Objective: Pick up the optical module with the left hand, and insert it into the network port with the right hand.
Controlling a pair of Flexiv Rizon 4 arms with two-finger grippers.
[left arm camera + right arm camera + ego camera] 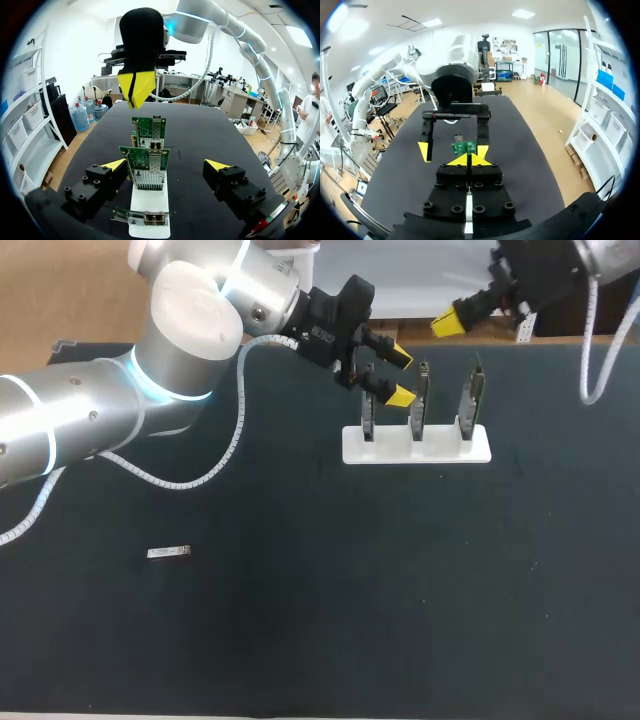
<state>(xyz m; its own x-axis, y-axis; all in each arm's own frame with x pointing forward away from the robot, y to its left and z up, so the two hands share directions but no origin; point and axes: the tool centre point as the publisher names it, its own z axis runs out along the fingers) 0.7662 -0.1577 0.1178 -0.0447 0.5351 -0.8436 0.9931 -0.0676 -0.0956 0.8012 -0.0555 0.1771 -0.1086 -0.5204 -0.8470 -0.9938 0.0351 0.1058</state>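
Observation:
The optical module (168, 553), a small silver bar, lies on the black table far to the left front, away from both arms. It shows in neither wrist view. My left gripper (400, 376) hangs open above the left end of the white stand (415, 452). Three green network cards (421, 400) stand upright in that stand. In the left wrist view the cards (150, 167) line up between my open fingers (166, 166), which hold nothing. My right gripper (448, 325) is shut and empty, high beyond the stand's far side, and it faces the left gripper (469, 160).
The stand (149, 212) sits mid-table toward the back. My left arm's white cable (225, 455) loops down onto the table left of the stand. The black mat (400, 580) stretches between the module and the stand.

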